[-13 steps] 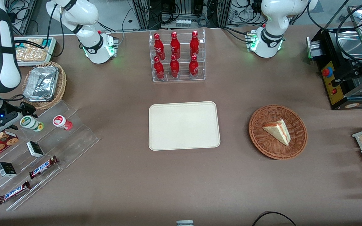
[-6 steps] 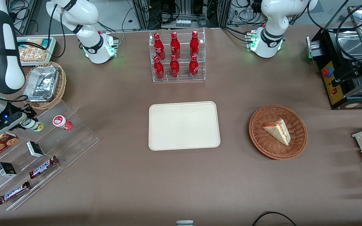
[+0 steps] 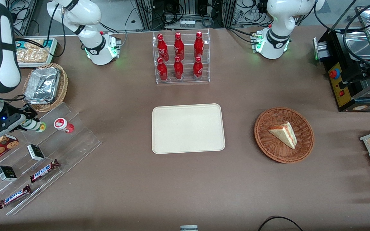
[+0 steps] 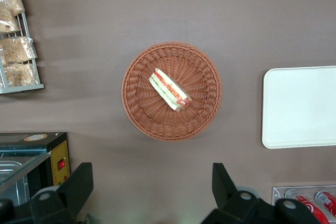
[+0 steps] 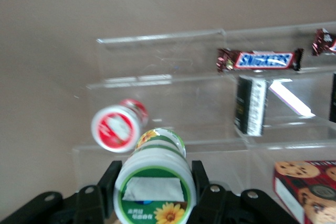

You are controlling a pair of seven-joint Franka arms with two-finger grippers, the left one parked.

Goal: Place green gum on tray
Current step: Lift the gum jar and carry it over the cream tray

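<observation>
Clamped on the green gum (image 5: 154, 182) right now: end effector (image 3: 27, 123) closed around the little bottle, one finger (image 5: 106, 184) on each side of the round body just under the green-rimmed lid. Sitting at the top step of the clear display rack (image 3: 48, 146), toward the working arm's end of the tabletop (image 3: 185, 186), just beside the red-lidded bottle (image 3: 63, 124). Probably light, stiff plastic, with a smooth glossy label, so likely slippery and prone to twisting in a two-finger pinch. Best hold looks like mid-body, across the widest part, squarely centred. Tray (image 3: 188, 128) well apart, mid-tabotop, bare. Snickers bars (image 3: 44, 170) lower on the rack, nearer the front camera.
</observation>
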